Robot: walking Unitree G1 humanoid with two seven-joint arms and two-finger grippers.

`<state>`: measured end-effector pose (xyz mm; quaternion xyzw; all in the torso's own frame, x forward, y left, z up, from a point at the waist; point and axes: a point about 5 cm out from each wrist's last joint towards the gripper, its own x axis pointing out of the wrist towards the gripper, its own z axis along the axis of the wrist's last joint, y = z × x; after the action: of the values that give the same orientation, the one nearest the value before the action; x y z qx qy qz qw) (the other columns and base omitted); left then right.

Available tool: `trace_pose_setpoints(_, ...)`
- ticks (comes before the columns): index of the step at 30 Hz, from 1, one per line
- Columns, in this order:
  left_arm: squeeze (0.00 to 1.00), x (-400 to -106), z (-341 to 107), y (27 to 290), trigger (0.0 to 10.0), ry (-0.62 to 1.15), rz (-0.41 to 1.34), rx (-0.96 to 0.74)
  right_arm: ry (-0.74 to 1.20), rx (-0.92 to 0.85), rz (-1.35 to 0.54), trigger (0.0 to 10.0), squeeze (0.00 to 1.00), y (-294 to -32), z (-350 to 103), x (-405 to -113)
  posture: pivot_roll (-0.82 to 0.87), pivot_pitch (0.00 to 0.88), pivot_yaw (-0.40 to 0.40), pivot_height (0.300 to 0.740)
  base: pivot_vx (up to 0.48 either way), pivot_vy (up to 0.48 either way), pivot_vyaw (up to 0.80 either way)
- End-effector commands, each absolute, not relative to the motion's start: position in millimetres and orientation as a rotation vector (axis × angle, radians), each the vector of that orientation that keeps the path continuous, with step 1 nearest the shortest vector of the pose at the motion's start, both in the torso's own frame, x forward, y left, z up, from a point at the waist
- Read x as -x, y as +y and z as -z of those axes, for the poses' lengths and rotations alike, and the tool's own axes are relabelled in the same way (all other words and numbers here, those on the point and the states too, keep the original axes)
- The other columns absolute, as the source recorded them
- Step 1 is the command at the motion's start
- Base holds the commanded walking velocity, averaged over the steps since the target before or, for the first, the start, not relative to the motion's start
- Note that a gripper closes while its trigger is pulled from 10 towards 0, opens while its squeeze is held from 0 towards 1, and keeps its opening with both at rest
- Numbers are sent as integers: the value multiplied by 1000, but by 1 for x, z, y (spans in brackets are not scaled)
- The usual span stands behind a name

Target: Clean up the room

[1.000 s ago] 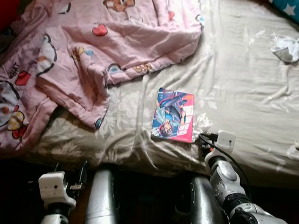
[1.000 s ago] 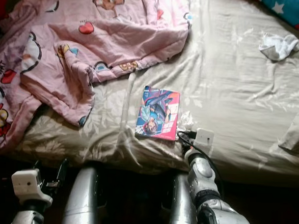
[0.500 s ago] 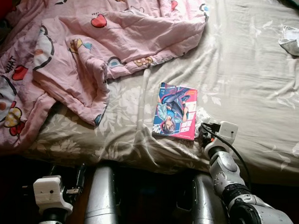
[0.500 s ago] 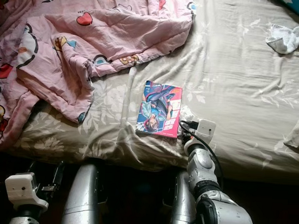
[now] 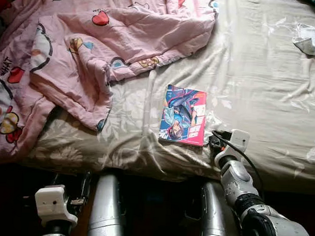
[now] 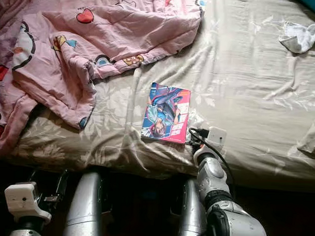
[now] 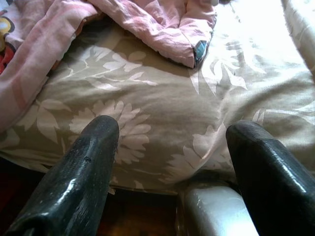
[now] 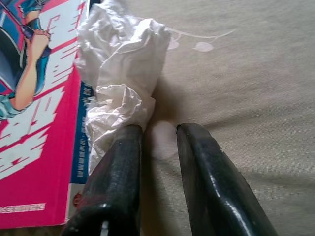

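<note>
A crumpled white tissue lies on the beige floral bed sheet, against the right edge of a colourful comic book. My right gripper rests on the sheet at the tissue's near end. Its fingers stand close together with only a narrow gap and bare sheet between them. The tissue touches the outer side of one finger. From the head, that gripper sits just below the tissue. My left gripper hangs open low in front of the bed's edge, holding nothing.
A pink cartoon-print blanket is bunched over the left half of the bed. A small white cloth lies at the far right. The bed's front edge runs across below the book, with dark floor beneath it.
The head view has shifted slightly. My right gripper stays at the tissue beside the book, and the left arm hangs as before.
</note>
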<state>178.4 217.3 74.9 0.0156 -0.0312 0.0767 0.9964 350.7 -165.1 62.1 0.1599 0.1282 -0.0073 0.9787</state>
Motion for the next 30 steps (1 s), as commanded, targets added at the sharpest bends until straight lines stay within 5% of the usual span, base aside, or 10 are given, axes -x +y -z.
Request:
trace_pose_setpoints(1, 0, -168, -65, 220, 10000, -3, -174, -30, 299, -361, 4, 0, 0, -160, -49, -342, 250, 438, -8, 572, 0, 0, 0)
trace_pose_setpoints(30, 0, -181, -60, 222, 10000, 15, -163, -34, 156, -387, 38, 0, 0, -167, -68, -351, 235, 402, -12, 572, 0, 0, 0)
